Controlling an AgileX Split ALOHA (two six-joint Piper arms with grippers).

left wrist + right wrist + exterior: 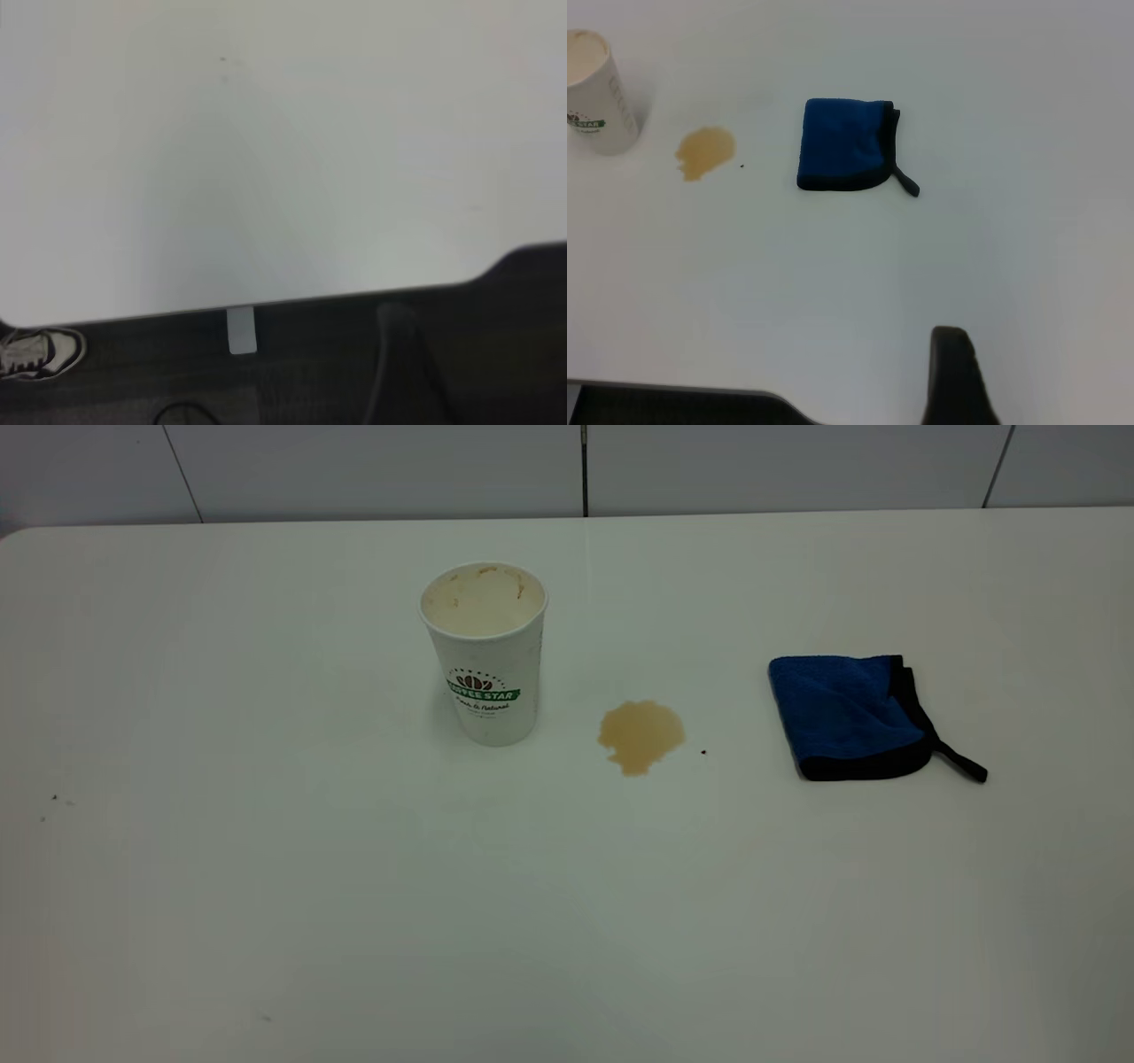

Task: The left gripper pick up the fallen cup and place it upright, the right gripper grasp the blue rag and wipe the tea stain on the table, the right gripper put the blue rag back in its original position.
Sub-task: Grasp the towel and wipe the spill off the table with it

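Tea stain point(640, 735) — cup point(485, 651) upright to its left, blue rag point(849, 716) folded to its right; both claws are open and empty.

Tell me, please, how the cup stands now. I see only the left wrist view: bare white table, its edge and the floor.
Observer: The white paper Coffee Star cup stands upright on the table, mouth up, and nothing holds it; neither arm shows in the exterior view.
Operator: Is the tea stain wiped already?
Observer: No. The light-brown tea stain lies unwiped on the table between the cup and the folded blue rag, touching neither.
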